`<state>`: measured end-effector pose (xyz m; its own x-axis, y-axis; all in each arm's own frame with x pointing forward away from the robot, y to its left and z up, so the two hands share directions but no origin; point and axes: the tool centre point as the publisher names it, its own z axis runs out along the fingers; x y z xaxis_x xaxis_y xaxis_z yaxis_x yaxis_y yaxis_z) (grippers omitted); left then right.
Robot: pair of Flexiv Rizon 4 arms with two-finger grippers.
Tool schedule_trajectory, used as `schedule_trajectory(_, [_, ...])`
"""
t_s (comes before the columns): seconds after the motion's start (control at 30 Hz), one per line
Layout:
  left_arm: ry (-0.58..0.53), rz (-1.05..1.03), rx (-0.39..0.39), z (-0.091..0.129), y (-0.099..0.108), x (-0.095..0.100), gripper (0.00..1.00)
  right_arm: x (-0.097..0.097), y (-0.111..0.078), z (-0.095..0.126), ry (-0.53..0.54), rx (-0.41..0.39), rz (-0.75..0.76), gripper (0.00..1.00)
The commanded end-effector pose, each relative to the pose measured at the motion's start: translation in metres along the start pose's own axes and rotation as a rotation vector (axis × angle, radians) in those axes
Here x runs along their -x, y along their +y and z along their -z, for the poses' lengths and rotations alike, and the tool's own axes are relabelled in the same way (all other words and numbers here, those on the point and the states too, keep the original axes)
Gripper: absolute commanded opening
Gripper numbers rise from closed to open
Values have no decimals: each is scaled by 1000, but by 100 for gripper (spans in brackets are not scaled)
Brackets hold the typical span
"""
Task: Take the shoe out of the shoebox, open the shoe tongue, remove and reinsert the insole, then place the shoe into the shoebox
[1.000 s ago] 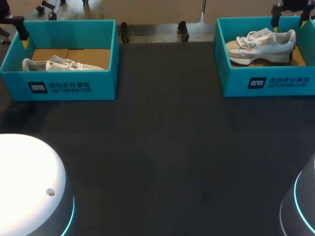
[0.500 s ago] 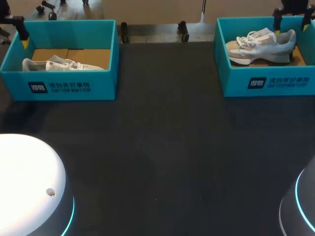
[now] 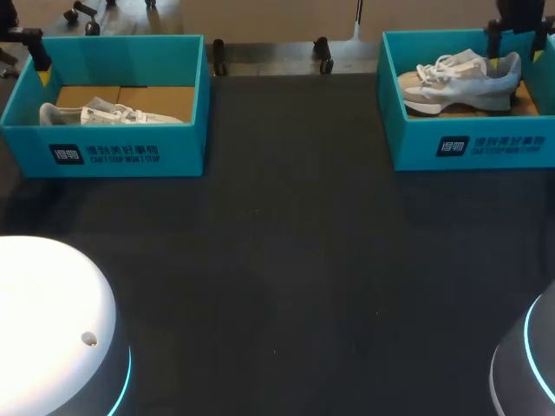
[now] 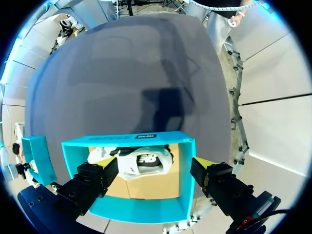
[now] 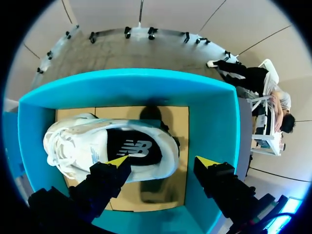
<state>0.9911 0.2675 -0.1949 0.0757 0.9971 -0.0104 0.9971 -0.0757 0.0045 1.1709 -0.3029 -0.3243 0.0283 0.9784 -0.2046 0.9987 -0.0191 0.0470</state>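
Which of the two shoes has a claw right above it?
The right shoe, in the right box: the right claw hangs over its heel. The left claw is at the left box's corner, off the left shoe.

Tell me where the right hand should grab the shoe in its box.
Probably the heel end of the shoe, from above: it stands on its sole, the heel narrow, with bare shoebox floor beside it for a finger of the open right hand.
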Motion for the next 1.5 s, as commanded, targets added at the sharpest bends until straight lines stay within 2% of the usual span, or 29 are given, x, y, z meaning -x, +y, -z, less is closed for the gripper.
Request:
schedule_trajectory(0.03, [2,-1,2,0,-1,0,100,0,9,-10,1,-31,-2,87])
schedule_trajectory(0.33, [2,-1,2,0,-1,0,100,1,10,-34,33,-69,-20,86])
schedule_trajectory(0.57, [2,-1,2,0,-1,0,100,1,5,-45,50,-96,-25,75])
schedule_trajectory(0.87, [2,-1,2,0,-1,0,100,-4,4,-60,75,-137,-3,73])
schedule_trajectory(0.93, [2,-1,2,0,-1,0,100,-5,4,-63,81,-141,2,66])
schedule_trajectory(1.0, [2,-1,2,0,-1,0,100,-5,3,-64,86,-143,5,54])
schedule_trajectory(1.17, [2,-1,2,0,-1,0,100,-6,3,-66,95,-148,6,60])
schedule_trajectory(1.3, [2,-1,2,0,-1,0,100,-8,3,-69,100,-157,12,71])
schedule_trajectory(1.4, [2,-1,2,0,-1,0,100,-9,3,-69,99,-161,14,84])
schedule_trajectory(1.5, [2,-1,2,0,-1,0,100,-8,2,-66,91,-158,14,89])
